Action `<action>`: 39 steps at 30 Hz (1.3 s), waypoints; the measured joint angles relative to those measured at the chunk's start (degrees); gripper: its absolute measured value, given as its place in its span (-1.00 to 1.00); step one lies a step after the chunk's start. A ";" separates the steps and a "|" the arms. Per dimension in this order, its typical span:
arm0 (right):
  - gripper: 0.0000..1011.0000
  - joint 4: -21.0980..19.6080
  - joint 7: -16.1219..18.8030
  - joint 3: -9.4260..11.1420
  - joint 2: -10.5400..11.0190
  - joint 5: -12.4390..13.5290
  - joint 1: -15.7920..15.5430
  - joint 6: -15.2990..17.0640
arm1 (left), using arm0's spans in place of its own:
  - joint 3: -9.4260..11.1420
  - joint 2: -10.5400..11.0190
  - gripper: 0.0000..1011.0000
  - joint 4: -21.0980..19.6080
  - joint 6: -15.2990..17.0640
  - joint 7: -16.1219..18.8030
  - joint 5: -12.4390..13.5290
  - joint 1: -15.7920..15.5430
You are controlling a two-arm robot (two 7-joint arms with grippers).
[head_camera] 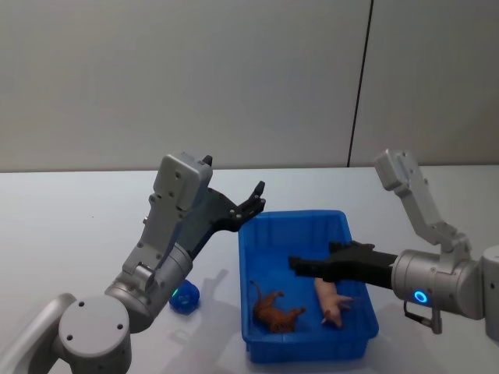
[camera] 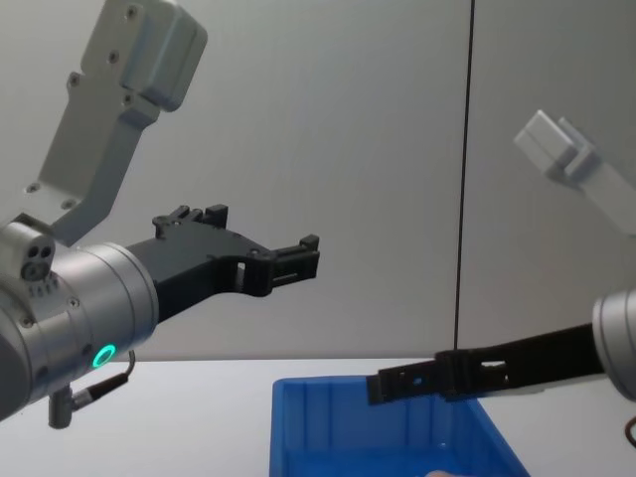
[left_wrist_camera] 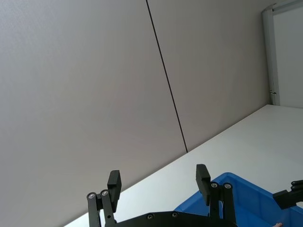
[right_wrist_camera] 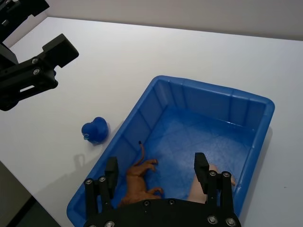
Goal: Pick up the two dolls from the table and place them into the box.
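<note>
The pink doll (right_wrist_camera: 193, 190) is half hidden behind the right gripper (right_wrist_camera: 156, 163); the chest view's lower edge cuts off the box (camera: 338, 427).

Plain grey wall (head_camera: 179, 78), dark vertical seam (head_camera: 360, 86)

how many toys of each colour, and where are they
brown toy: 1, in the box
pink toy: 1, in the box
blue toy: 1, on the table
total: 3
</note>
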 joint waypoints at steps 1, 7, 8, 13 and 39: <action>0.92 0.18 0.18 -0.05 -0.09 0.10 0.10 0.23 | 0.00 0.00 0.98 0.00 0.00 0.00 0.00 0.00; 0.98 0.32 0.41 -0.13 -0.17 0.31 0.28 0.30 | 0.00 0.00 0.98 0.00 0.00 0.00 0.00 0.00; 0.98 0.18 0.40 -0.07 -0.07 0.39 0.28 -0.02 | 0.00 0.00 0.98 0.00 0.00 0.00 0.00 0.00; 0.98 -0.82 -0.08 0.51 0.52 0.84 -0.03 -1.54 | 0.00 0.00 0.98 0.00 0.00 0.00 0.00 0.00; 0.98 -7.01 -12.91 7.87 5.86 9.64 -6.69 -12.06 | 0.00 0.00 0.98 0.00 0.00 0.00 0.00 0.00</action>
